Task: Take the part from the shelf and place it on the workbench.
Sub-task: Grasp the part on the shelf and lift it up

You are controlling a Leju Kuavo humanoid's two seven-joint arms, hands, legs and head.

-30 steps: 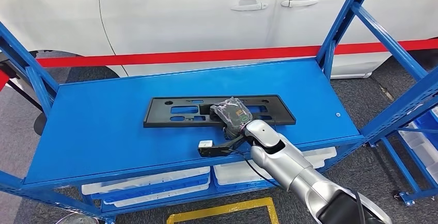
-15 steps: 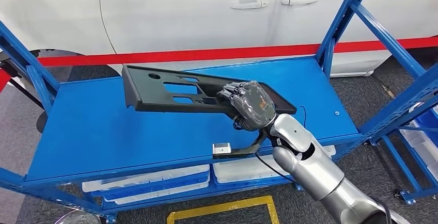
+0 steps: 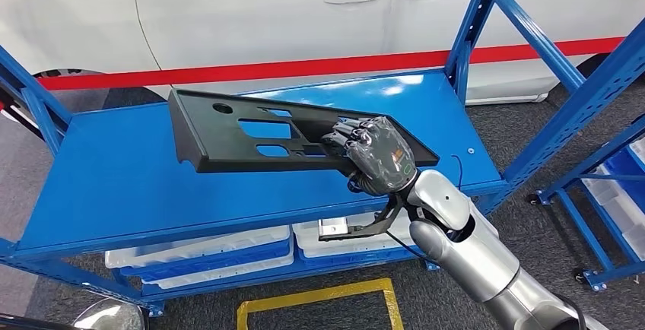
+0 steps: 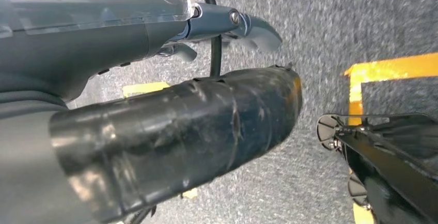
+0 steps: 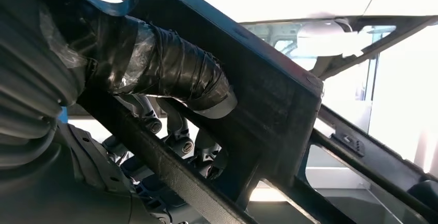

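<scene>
Part [image 3: 251, 134] now higher off shelf [image 3: 114, 185], white car [image 3: 251, 18] beyond.

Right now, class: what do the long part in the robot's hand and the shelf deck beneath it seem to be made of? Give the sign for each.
Black part: probably moulded plastic, matt; one dull black piece with clean cut-outs and a raised rim. The right hand grips it near the middle.
Shelf deck: likely painted sheet metal, glossy blue; it shows bright reflections and matches the blue steel-looking uprights.
</scene>
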